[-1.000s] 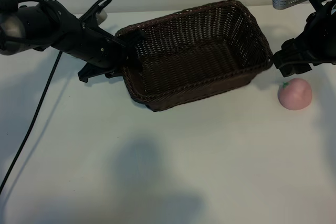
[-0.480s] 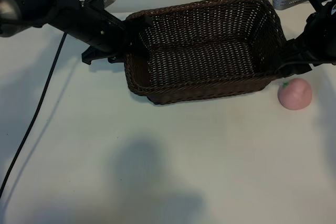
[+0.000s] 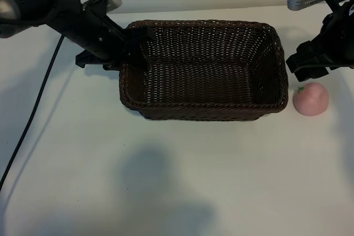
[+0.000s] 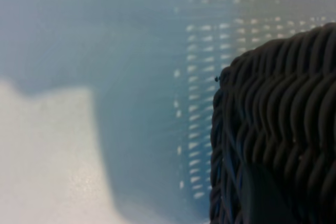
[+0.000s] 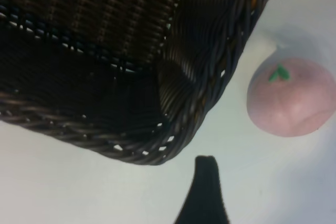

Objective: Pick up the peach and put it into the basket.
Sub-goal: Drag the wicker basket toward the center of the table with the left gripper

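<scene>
peach [image 3: 311,99] sits on white table [image 3: 177,181], pink with green stem, just beside basket [image 3: 204,70] at its right end, not inside. dark wicker basket lies square to table edge, hollow bare. left gripper [image 3: 134,45] clamped on basket's left rim at far corner, arm reaching from upper left. right gripper [image 3: 301,66] hovers above table near peach and basket's right wall, fingers spread, nothing between them.

White table [image 3: 166,181], black cable [image 3: 30,131] trailing across its left side
</scene>
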`<state>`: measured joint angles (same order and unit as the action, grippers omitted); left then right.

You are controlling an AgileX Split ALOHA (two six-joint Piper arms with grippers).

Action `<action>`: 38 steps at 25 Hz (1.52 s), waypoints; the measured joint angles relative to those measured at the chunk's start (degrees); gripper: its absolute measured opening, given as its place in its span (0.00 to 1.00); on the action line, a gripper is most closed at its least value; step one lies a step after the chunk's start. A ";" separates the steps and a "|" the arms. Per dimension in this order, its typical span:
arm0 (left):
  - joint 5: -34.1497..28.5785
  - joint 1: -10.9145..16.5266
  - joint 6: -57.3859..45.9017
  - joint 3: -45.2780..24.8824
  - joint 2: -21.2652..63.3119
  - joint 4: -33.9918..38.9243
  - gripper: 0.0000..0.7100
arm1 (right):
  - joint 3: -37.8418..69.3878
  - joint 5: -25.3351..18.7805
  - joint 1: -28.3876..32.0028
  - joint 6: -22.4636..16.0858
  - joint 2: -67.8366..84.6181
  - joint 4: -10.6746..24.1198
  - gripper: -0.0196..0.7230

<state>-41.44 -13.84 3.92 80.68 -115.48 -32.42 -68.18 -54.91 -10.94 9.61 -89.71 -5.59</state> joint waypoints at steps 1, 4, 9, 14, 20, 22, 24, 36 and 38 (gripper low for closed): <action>0.00 0.00 0.24 0.00 -0.22 0.00 0.38 | 0.00 0.00 0.00 0.00 0.00 0.00 0.82; 0.00 0.00 0.41 0.00 -1.25 -0.13 0.38 | 0.00 -0.06 0.00 0.00 0.00 0.00 0.82; 0.23 0.00 0.53 0.00 -1.77 -0.14 0.37 | 0.00 -0.21 0.00 0.00 0.00 0.00 0.82; 0.50 0.00 1.28 0.00 -1.82 -0.14 0.36 | 0.00 -0.32 0.00 0.00 0.00 0.00 0.82; 0.85 0.00 1.78 0.00 -1.86 -0.14 0.35 | 0.00 -0.71 0.00 0.00 0.00 0.00 0.82; 0.85 0.00 1.78 0.00 -1.86 -0.14 0.36 | 0.00 -0.84 0.00 0.00 0.00 0.00 0.82; 0.85 0.00 1.78 0.00 -1.86 -0.19 0.40 | 0.00 -0.84 0.00 0.00 0.00 0.00 0.82; -0.60 0.00 0.64 0.20 -1.15 0.43 0.90 | 0.00 -0.89 0.00 0.00 0.00 0.00 0.82; -1.18 0.00 -1.08 0.20 -0.26 2.84 0.90 | 0.00 -0.89 0.00 0.00 0.00 0.00 0.82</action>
<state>-42.62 -13.84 2.84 80.87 -115.74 -29.58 -68.18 -55.80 -10.94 9.61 -89.71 -5.59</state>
